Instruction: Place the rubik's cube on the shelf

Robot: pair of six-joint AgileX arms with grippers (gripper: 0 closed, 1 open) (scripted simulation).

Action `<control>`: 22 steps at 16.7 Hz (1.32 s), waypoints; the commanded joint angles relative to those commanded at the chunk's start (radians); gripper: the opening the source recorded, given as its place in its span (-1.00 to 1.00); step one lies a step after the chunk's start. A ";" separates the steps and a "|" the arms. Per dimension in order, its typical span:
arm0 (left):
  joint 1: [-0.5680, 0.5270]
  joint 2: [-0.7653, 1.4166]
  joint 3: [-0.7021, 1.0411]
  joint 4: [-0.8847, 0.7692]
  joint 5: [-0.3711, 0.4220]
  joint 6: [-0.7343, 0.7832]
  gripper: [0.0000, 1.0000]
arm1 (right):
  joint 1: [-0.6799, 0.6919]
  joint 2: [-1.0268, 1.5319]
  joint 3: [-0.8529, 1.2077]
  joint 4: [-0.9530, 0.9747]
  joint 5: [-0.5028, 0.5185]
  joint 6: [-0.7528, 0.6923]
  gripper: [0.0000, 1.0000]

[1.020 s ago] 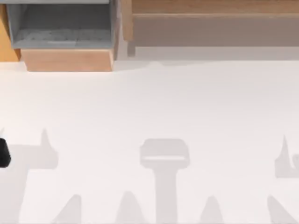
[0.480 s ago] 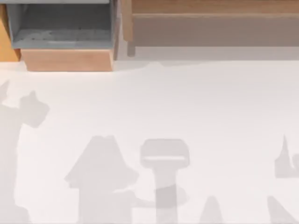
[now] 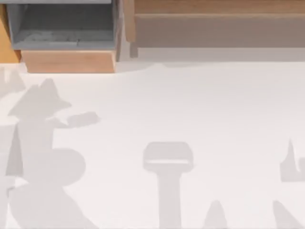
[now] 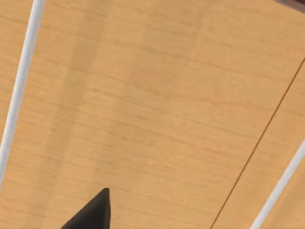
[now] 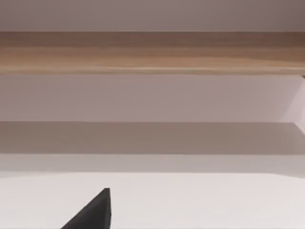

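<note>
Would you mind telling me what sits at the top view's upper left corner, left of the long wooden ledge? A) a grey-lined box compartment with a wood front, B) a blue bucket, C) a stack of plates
A: the grey-lined box compartment with its wood front stands left of the shelf.

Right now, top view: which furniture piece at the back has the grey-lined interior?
The box compartment at back left, with a wood front. The shelf to its right is a long wooden ledge.
</note>
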 joint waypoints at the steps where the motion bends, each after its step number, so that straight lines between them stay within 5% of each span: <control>1: 0.013 0.082 0.045 0.046 0.016 0.056 1.00 | 0.000 0.000 0.000 0.000 0.000 0.000 1.00; 8: 0.067 0.415 0.258 0.263 0.078 0.304 1.00 | 0.000 0.000 0.000 0.000 0.000 0.000 1.00; 22: 0.043 0.476 0.378 0.210 0.055 0.311 1.00 | 0.000 0.000 0.000 0.000 0.000 0.000 1.00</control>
